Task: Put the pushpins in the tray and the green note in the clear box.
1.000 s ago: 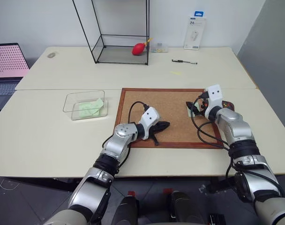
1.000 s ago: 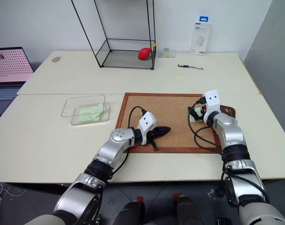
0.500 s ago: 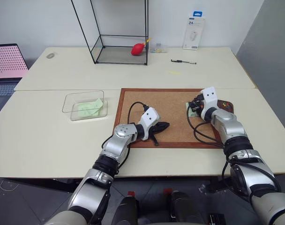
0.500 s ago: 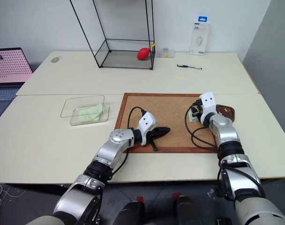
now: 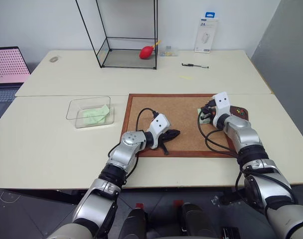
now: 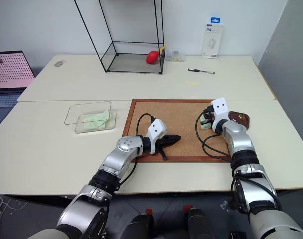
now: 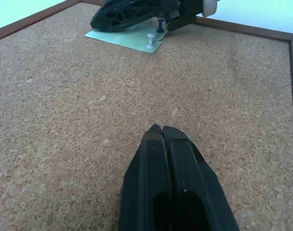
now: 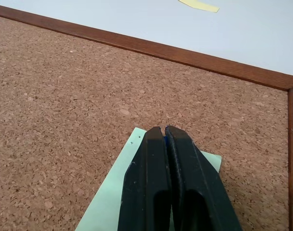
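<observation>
1. Head views: the corkboard (image 5: 176, 122) lies on the table (image 5: 42, 144) and serves as landmark. The left tool (image 5: 172, 133) rests on the board's near-left part, its black fingers pressed together with nothing between them. The right tool (image 5: 205, 113) sits over the board's right part, on a green note (image 5: 203, 116) that lies there. The tray (image 6: 239, 117) lies just off the board's right edge. The clear box (image 5: 90, 111) stands on the table left of the board, with a pale green slip (image 5: 96, 114) inside it.

2. Left wrist view: the left tool (image 7: 162, 129) is fully closed and empty, low over bare cork. Across the board, the right tool (image 7: 132, 14) bears on the green note (image 7: 125, 37), beside a white pushpin (image 7: 150, 40) and a blue pushpin (image 7: 160, 25) stuck in that note.

3. Right wrist view: the right tool (image 8: 164, 130) has its fingers drawn together over the green note (image 8: 108, 202); a sliver of blue shows between the tips, so it seems to pinch another blue pushpin. A yellowish slip (image 8: 198, 5) lies on the table beyond the board's frame.
</observation>
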Available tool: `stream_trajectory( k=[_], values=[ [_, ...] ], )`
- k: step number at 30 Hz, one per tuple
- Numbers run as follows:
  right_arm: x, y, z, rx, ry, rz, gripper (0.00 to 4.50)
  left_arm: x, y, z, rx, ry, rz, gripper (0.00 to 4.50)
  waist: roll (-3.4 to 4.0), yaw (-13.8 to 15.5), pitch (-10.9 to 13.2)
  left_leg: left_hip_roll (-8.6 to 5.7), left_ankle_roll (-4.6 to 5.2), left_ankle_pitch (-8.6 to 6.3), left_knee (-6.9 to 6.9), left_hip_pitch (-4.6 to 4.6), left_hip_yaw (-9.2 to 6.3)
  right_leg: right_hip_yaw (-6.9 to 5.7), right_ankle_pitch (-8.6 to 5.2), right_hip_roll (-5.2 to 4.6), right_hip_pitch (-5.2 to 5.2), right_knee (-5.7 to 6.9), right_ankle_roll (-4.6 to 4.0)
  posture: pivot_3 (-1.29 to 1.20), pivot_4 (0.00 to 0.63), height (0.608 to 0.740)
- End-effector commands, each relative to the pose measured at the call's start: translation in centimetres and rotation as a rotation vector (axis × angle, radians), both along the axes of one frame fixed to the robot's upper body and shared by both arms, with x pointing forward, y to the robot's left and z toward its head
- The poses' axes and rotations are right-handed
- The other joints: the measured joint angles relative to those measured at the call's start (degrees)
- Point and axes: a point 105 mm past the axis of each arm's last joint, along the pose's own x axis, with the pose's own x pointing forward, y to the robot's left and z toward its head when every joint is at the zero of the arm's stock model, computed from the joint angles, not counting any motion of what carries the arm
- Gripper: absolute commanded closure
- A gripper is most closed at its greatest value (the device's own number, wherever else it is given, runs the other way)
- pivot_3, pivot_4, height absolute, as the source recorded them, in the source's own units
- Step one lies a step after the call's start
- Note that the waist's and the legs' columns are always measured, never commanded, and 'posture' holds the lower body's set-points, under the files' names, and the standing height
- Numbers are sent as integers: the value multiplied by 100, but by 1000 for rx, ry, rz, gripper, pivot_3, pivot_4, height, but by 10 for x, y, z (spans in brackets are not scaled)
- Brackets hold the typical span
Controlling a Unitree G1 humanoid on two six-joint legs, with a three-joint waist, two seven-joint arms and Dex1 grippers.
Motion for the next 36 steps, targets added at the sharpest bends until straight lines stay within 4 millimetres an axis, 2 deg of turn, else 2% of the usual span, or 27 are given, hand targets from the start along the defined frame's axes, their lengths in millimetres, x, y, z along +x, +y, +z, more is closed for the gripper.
stream_trajectory(
  k=[1, 12, 17, 23, 27, 29, 36],
  values=[
    [2, 5, 41, 21, -134, 28, 4473, -5, 3, -23, 59, 84, 13, 4500, 0, 0, 0, 0, 0, 0, 0, 0, 0, 0, 0, 0, 0, 0, 0, 0, 150, 740],
    [-6, 4, 47, 34, -146, 20, 4473, -6, 3, -29, 77, 104, 8, 4500, 5, 1, -3, 0, 0, 0, 2, 3, -1, -1, 0, 0, 2, 3, 1, 0, 150, 740],
    [-15, -21, 68, 35, -202, -31, 4473, -7, 2, -29, 76, 104, 7, 4500, 5, 6, -4, 0, 0, 0, 2, 2, -2, -1, 0, 0, 2, 3, 1, 0, 150, 740],
    [-29, -59, 73, -119, -244, -102, 4473, -7, 2, -30, 75, 103, 5, 4500, 7, 10, -5, -1, 0, 0, 1, 0, -2, -2, -1, 0, 2, -3, 1, 0, 150, 740],
    [-34, -89, 57, -297, -196, -180, 4473, -7, 0, -30, 80, 96, -6, 4500, 8, 11, -6, -1, 0, 0, 1, 2, 1, 0, -1, 0, 3, -3, 1, 0, 150, 740],
    [-35, -98, 49, -370, -177, -196, 4473, -7, 0, -30, 80, 95, -10, 4500, 10, 10, -7, -1, 0, 0, 2, 3, 3, 1, -1, 0, 3, -2, 1, 0, 150, 740],
    [-36, -112, 28, -463, -105, -214, 4473, -7, -2, -29, 82, 89, -14, 4500, 12, 10, -9, -2, 0, 0, 2, 4, 5, 3, 0, 0, 5, -3, 2, 0, 150, 740]
  ],
)
